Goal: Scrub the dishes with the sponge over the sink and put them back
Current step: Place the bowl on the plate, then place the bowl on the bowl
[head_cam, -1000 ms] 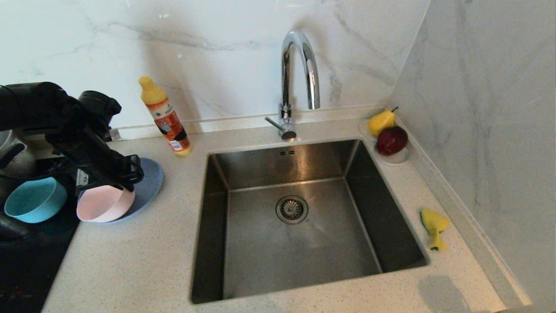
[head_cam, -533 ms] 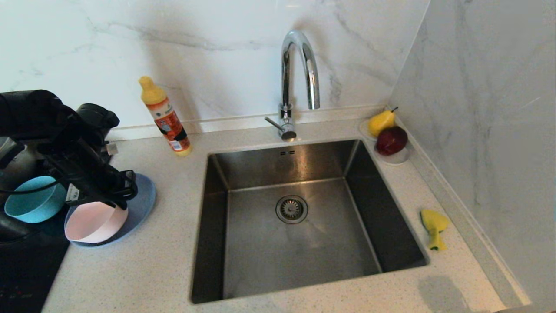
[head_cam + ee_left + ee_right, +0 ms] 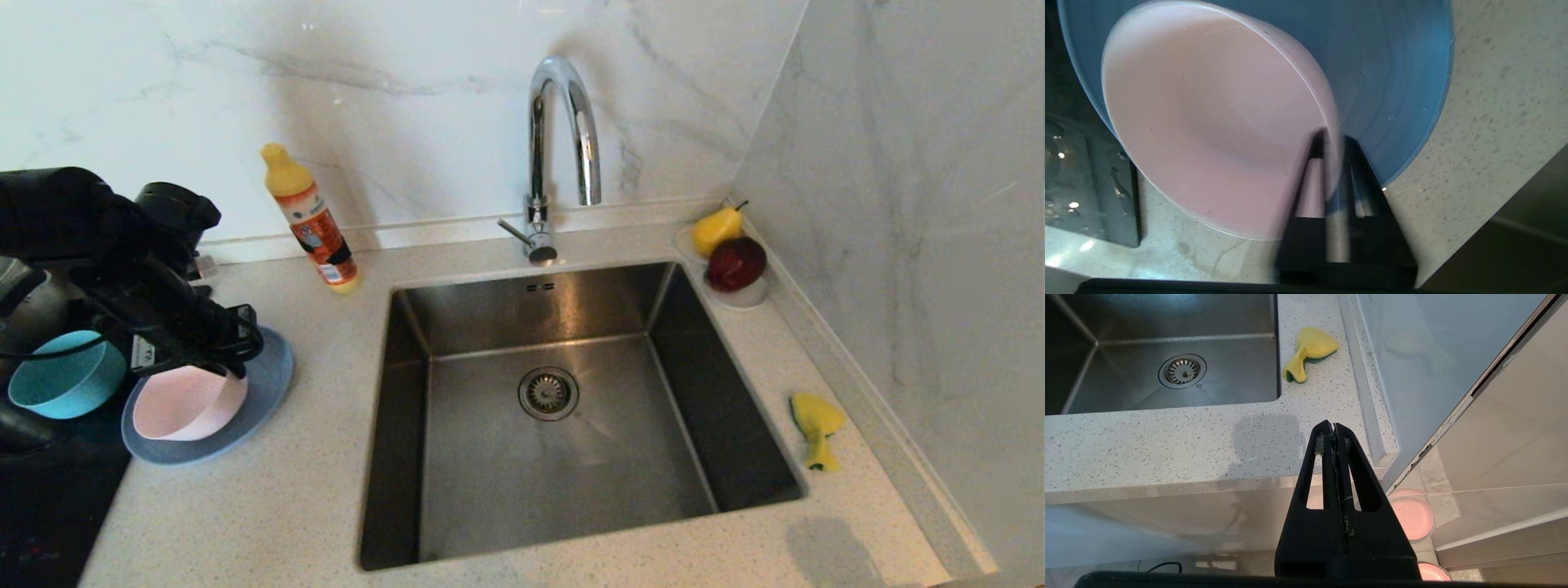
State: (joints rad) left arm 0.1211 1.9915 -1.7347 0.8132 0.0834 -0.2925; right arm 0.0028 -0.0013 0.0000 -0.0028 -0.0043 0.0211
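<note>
Head view looks down over the sink; wrist views sit closer (right shares the sink corner).

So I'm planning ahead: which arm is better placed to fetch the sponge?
Right. The sponge lies on the counter right of the sink, ahead of the idle right pincer; the left pincer straddles the pink bowl's rim.

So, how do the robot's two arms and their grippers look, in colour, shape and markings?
Both are matte black. The left arm is bulky with rounded joint housings, a thin black cable looping beside it and a small white label near the wrist. The left gripper and the right gripper each have two flat, tapering black fingers with long slot cut-outs. The right arm itself is out of view.
</note>
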